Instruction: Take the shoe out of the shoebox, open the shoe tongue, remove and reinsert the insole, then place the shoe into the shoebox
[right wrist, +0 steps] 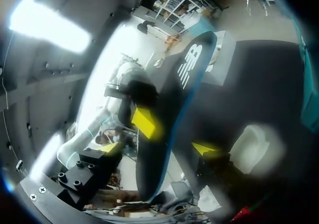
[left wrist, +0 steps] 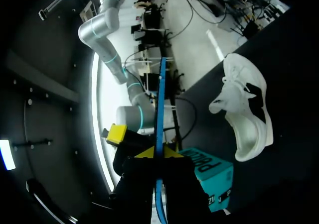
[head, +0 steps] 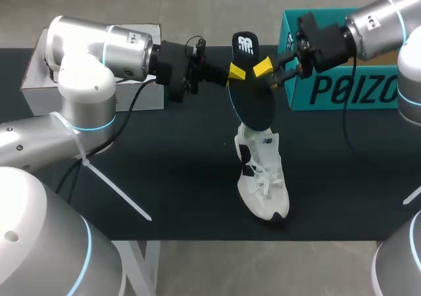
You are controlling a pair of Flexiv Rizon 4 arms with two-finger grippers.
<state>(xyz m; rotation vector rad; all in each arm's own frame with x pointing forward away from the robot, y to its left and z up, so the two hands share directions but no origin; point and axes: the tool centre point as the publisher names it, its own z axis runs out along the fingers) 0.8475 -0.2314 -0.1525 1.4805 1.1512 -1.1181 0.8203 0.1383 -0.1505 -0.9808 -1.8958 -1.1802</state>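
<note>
insole: black with a blue edge, held roughly level, high above the worktop. Its near end is well above the shoe; they don't touch.
left end effector: closed on the insole. In the left wrist view the insole runs edge-on between both yellow tips of the left end effector.
right end effector: open, straddling the insole's other side. In its own view the right end effector has a finger on either side of the insole, and one tip is clearly off it.
shoe: white, out of the box, on the worktop near the front edge, toe toward the front.
shoebox: teal, far right of the worktop, just behind the right end effector.
white box: far left of the worktop, behind the left arm.
</note>
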